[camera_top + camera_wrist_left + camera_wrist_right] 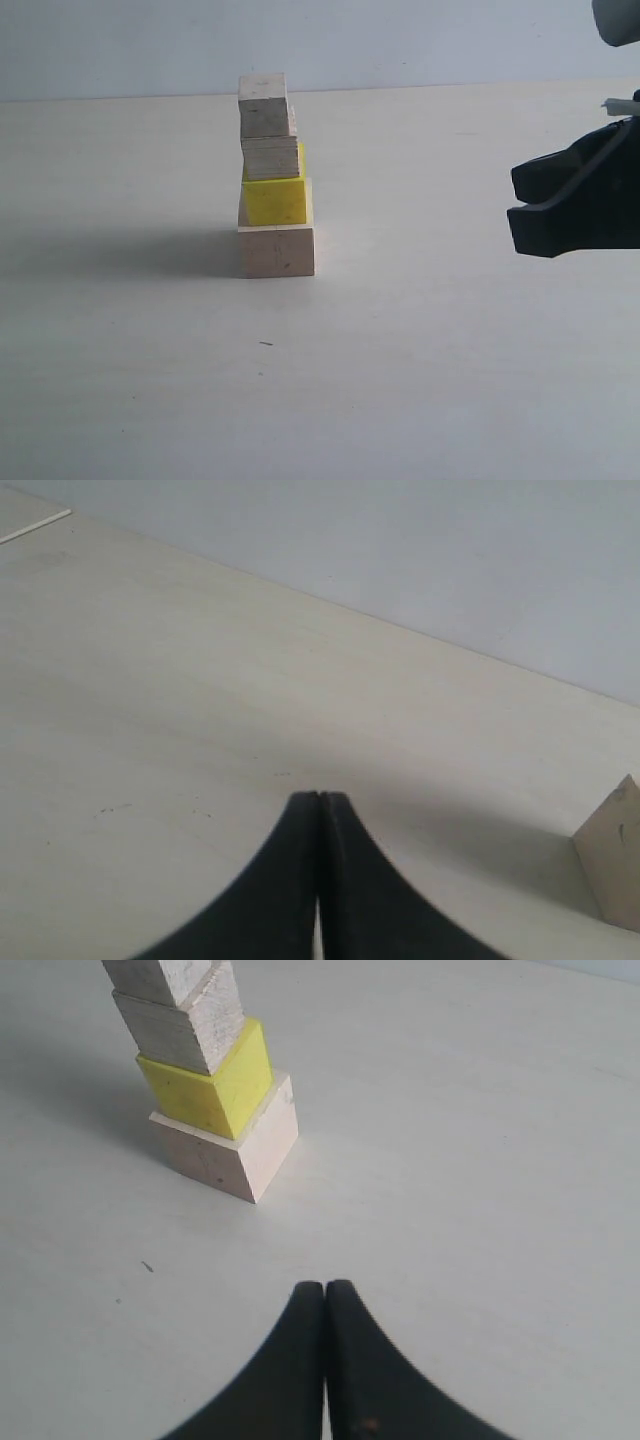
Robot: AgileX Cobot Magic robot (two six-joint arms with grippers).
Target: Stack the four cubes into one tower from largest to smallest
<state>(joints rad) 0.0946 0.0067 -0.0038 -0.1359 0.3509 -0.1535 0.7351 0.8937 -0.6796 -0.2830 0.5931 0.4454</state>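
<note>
Prob. a lab bench setup: bare pale tabletop (450, 380) w/ plain wall (400, 40).

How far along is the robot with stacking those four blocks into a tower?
Done: the large pale cube sits at the bottom, the yellow cube on it, then one small wooden cube and the other small cube on top, slightly askew. In hand: nothing; the right gripper and left gripper are both shut and empty, clear of the stack. Left: apparently nothing.
</note>
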